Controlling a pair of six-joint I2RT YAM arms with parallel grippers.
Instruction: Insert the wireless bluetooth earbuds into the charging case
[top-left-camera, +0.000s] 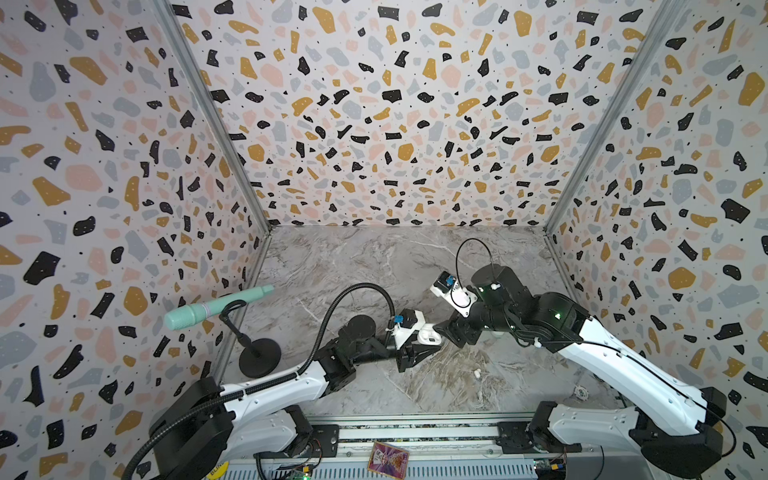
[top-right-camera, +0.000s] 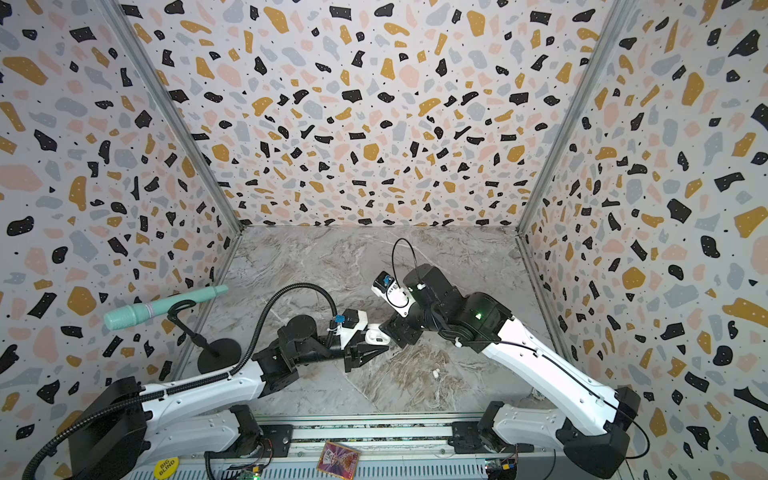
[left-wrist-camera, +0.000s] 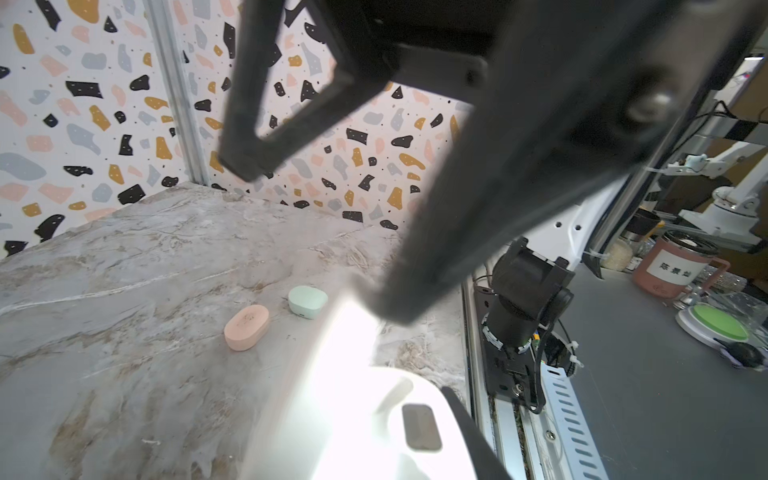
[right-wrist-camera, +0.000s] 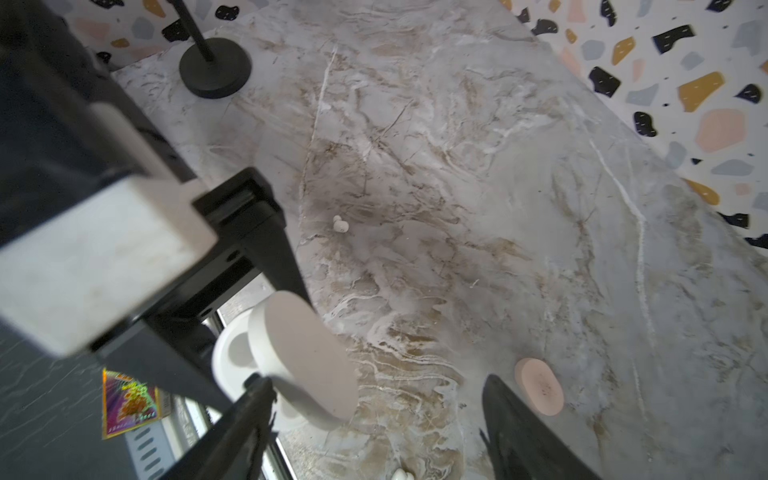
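— Holographic card on the front rail, right under the lens. Beyond it, marble table, both arms reaching in to the middle.
— And the left gripper?
— Jaws pinched shut on the white charging case, lid flipped up, held clear of the table.
— And the right gripper?
— Jaws spread wide, gripping nothing, hovering nose to nose with that case. One tip just beside the lid's edge, touching or not impossible to call.
— Earbud?
— Lying loose on the table, one white earbud, nearer the front than the case, between the two arms, well apart from both sets of jaws.
— Anything else down there?
— Two more: pink case and mint case, lids closed, side by side on the table, not touching. Over by the left wall, mint microphone on its black stand. Between those open jaws, small white bit, too cropped to name.
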